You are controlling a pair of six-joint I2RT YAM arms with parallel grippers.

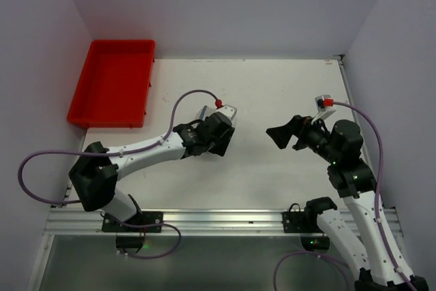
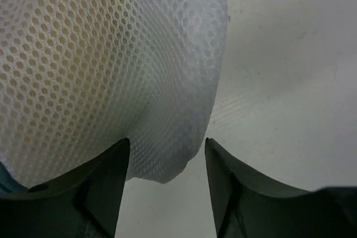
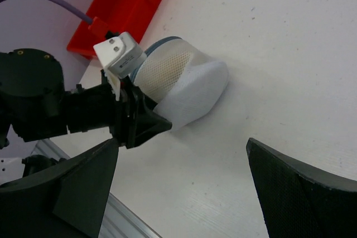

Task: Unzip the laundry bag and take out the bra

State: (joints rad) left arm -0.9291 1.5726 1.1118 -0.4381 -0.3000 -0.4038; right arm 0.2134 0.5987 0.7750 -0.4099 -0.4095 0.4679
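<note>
- Top external: the left gripper (image 1: 219, 129) is seen reaching to the middle of the desk (image 1: 272, 86), and the laundry bag is hidden beneath it. The right gripper (image 1: 281, 134) is held apart from it, jaws spread, nothing held. A red tray (image 1: 112, 90) is set at the far left corner.
- Left wrist: the upper left is filled by the laundry bag (image 2: 100, 65). An edge of mesh lies between the parted fingers of the left gripper (image 2: 167, 146), not pinched. No zip pull is shown.
- Right wrist: the laundry bag (image 3: 187, 85) is seen lying on the desk against the left gripper (image 3: 146, 124). The right gripper (image 3: 183, 143) is wide open and empty.
- Risk, as judged: if loose mesh is clamped rather than the zip pull, the bag could be dragged instead of opened, or the soft mesh could slip free.
</note>
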